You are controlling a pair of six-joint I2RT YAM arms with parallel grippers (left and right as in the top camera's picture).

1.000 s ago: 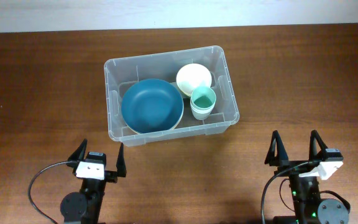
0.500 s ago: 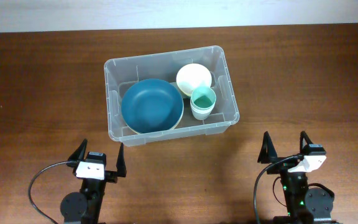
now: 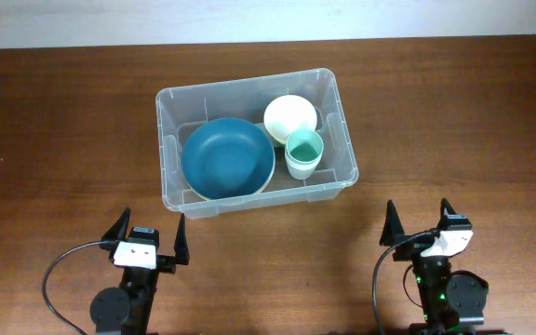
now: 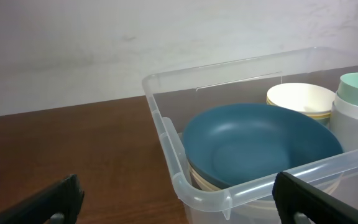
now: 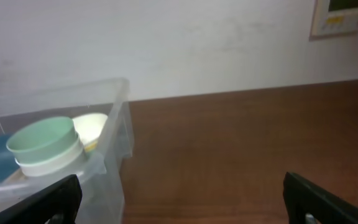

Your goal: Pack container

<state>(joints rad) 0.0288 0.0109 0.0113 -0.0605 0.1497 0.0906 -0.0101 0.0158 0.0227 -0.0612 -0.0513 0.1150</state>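
While container [image 3: 336, 130] stays, R claw [image 3: 418, 208] slid left; L claw [image 3: 153, 220] same; both wide open, empty.

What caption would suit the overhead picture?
Clear container on a wooden table holds a blue bowl, cream bowl and mint cup.

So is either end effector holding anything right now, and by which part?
Nothing is held. The left end effector and right end effector both stand open, short of the container.
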